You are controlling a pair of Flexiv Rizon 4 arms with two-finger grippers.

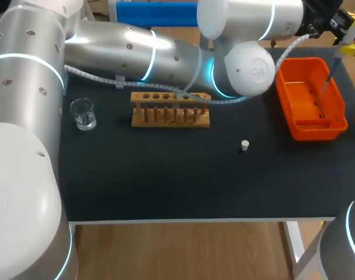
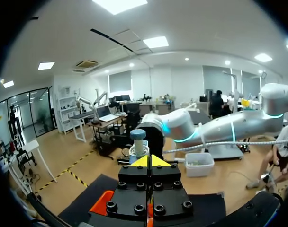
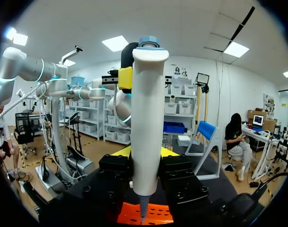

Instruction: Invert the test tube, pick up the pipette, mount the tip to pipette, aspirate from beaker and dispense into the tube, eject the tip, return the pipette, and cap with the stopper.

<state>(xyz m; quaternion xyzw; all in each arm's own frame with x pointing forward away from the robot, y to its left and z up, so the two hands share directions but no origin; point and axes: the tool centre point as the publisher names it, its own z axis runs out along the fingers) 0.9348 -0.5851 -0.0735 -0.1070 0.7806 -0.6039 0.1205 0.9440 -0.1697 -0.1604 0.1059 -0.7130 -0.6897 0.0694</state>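
Pipette (image 3: 146, 123) stands upright, nozzle down, in right tool (image 3: 146, 152).

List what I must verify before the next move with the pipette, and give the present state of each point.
1. Right tool shut on pipette: ok.
2. Pipette's lower end above orange basket: ok.
3. Left tool shut, at the blue button: ok.
4. Left tool touching the button: cannot tell.
5. Stopper lying free on table: ok.
6. Test tube in wooden rack: cannot tell.

head: down on table (image 1: 166, 186) | wrists: level, share orange bin (image 2: 99, 204)
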